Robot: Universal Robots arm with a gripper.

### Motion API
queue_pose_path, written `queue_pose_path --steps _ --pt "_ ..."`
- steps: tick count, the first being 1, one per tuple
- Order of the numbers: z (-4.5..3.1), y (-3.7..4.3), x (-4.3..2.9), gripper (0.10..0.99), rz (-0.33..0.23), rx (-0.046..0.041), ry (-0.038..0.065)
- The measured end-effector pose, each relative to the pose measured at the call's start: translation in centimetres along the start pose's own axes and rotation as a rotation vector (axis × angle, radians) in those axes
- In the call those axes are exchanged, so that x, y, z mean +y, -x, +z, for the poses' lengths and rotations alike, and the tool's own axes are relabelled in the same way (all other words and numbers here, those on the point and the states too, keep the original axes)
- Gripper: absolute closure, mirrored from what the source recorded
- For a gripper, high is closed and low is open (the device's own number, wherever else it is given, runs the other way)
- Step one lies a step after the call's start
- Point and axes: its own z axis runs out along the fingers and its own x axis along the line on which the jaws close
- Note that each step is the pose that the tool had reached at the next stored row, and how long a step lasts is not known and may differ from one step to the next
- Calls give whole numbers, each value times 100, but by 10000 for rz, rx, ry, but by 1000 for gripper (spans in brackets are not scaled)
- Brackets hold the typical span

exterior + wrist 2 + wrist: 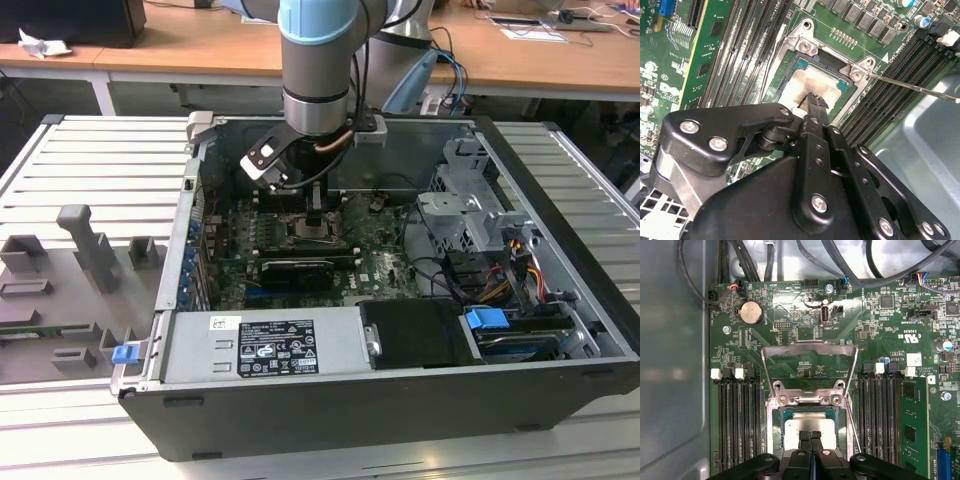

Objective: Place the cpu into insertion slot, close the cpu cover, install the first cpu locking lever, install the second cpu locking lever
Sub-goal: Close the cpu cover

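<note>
As the first wrist view shows it, the cpu [807, 425] lies flat inside the insertion slot [774, 440], its pale metal top level within the socket surround, so I log step one as done or very nearly so. The gripper [810, 435] hangs over the chip's near edge with its fingers [804, 435] pressed together and nothing pinched between them. I cannot tell whether the tips touch the metal. The cpu cover [810, 344] is swung back on its hinge, away from the socket, not closed. In the second wrist view one thin locking lever [912, 87] juts free to the side, unlatched. By my reading, cover and both levers remain.
</note>
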Motion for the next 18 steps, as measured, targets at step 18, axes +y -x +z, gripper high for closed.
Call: queue_pose_path --steps 18 --pt "-207 -7 7 980 61 5 13"
